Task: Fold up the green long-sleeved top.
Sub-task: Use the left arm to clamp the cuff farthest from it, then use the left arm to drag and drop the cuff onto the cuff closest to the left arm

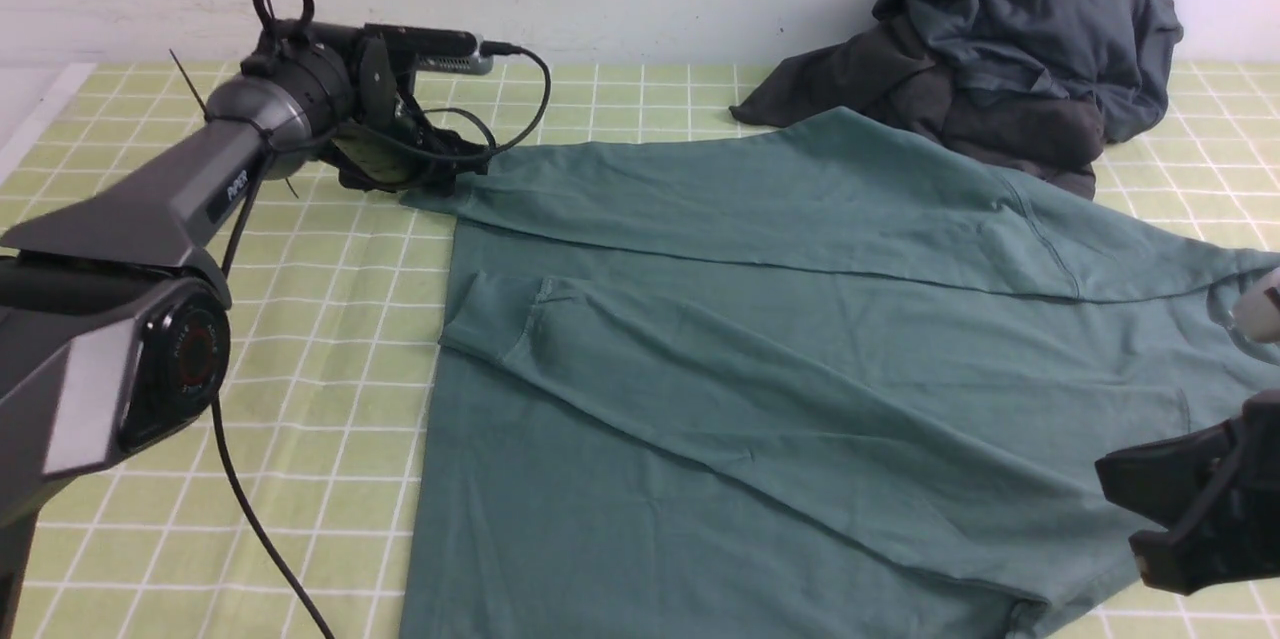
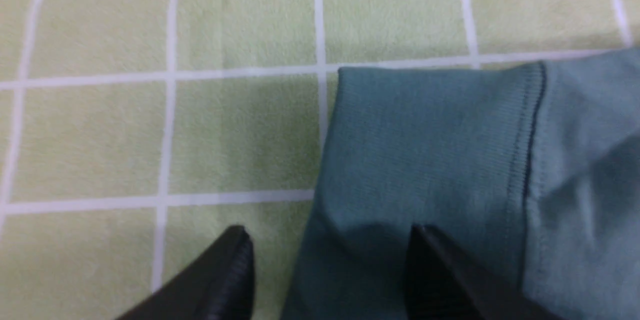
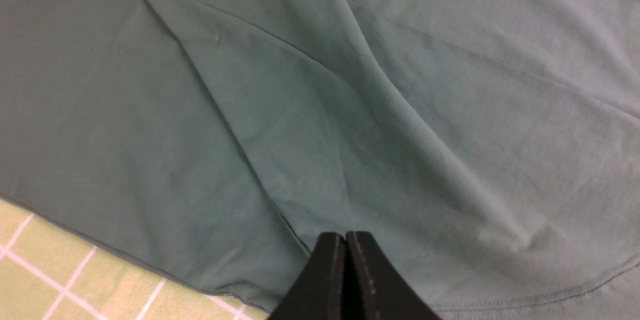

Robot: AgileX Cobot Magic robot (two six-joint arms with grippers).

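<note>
The green long-sleeved top (image 1: pixel 760 339) lies spread on a checked tablecloth (image 1: pixel 320 339), both sleeves folded across its body. At far left, the left gripper (image 2: pixel 327 240) stands open, jaws astride a stitched cuff (image 2: pixel 425 144). The right gripper (image 3: pixel 346 237), jaws closed on nothing, sits over the near-right hem. Dark grey garments (image 1: pixel 1010 49) are heaped at far right.
</note>
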